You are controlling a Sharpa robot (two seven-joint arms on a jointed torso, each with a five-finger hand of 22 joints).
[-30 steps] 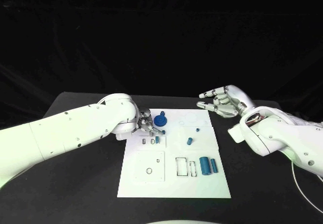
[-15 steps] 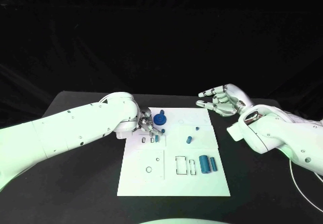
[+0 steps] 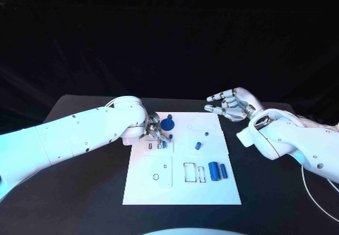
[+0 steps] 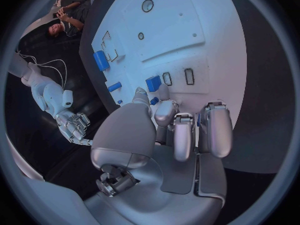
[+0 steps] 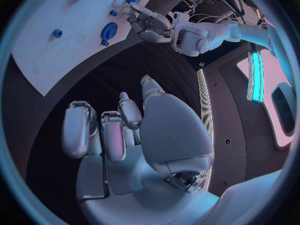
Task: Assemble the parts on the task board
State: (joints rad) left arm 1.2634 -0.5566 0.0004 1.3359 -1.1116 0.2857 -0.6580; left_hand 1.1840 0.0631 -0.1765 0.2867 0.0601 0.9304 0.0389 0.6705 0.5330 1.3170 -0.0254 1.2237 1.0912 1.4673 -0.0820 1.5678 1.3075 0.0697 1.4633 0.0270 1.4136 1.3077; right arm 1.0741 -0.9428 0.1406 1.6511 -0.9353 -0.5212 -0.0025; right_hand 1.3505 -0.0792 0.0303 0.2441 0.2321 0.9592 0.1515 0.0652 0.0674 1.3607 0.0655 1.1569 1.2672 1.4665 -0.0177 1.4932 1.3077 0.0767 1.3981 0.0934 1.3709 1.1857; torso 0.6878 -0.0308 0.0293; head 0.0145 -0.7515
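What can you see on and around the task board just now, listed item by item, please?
Task board: one, white, middle of the black table.
Round part: one, blue, far end of the board, beside the left hand.
Small part: one, blue, lying mid-board.
Tiny part: one, blue, just beyond the small part.
Cylinder parts: two, blue, lying side by side near the board's right edge.
Left hand: silver, fingers down over the board's far left slots; whether it holds a part I cannot tell.
Right hand: silver, raised off the board's far right corner, fingers apart, holding nothing.
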